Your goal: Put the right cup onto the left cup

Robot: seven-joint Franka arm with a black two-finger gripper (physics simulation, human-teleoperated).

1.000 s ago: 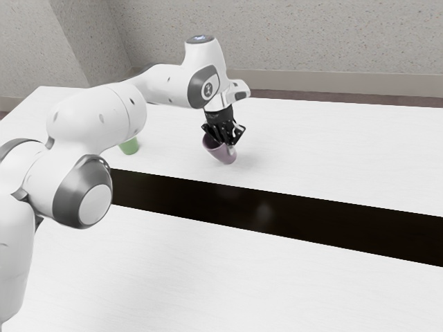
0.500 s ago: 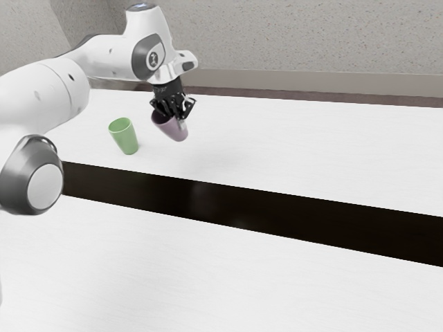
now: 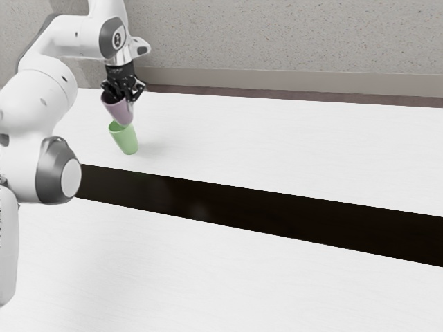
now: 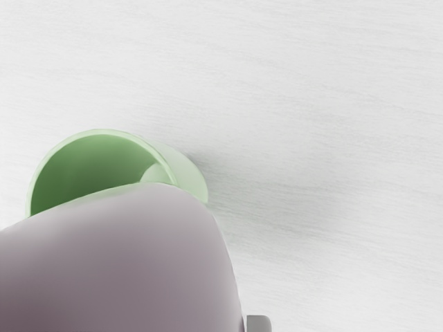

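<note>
Upper left of the exterior frame, and the jaws (image 3: 127,97) are clamped on the mauve cup (image 3: 119,111), which hangs just below them, its lower end overlapping the view of the green cup's (image 3: 126,141) mouth on the worktop (image 3: 277,149)!

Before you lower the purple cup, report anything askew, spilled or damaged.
Nothing stands out. The green cup stands upright on the white table, and the purple cup, held in the jaws at the green cup's mouth, is also mouth up. I see no crack in either and no spill.
</note>
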